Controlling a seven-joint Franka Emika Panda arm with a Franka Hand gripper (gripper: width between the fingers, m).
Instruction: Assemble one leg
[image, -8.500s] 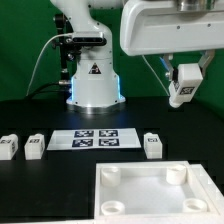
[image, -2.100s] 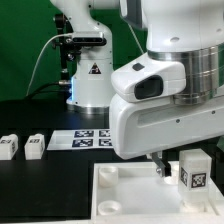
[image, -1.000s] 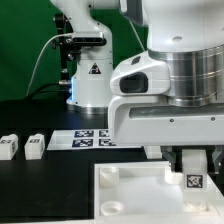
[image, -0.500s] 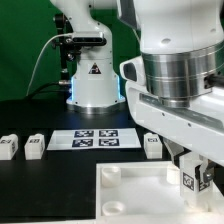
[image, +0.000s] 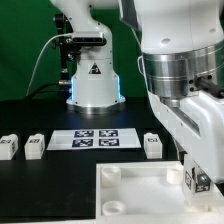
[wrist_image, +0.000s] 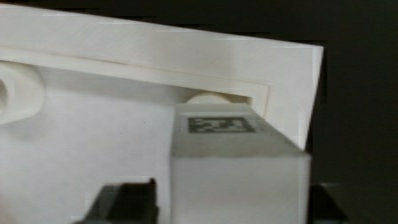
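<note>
My gripper (image: 197, 176) is shut on a leg (image: 196, 184), a white square post with a black-and-white tag. It holds the leg upright over the right near corner of the big white panel (image: 140, 195). In the wrist view the leg (wrist_image: 231, 160) runs out from between my dark fingers (wrist_image: 125, 200), and its tip meets a round corner socket (wrist_image: 210, 98) of the panel (wrist_image: 107, 120). Whether the tip sits inside the socket I cannot tell. Three more legs lie on the black table: two at the exterior view's left (image: 8, 147) (image: 35, 145) and one near the arm (image: 153, 144).
The marker board (image: 93, 139) lies flat behind the panel. The robot's base (image: 93, 85) stands at the back. The panel has further round sockets, one at its left far corner (image: 108, 174). My arm's bulky wrist hides much of the exterior view's right side.
The gripper came down from the upper right with the leg to the panel's right near corner. In the last second the wrist has turned and the leg has shifted slightly right.
</note>
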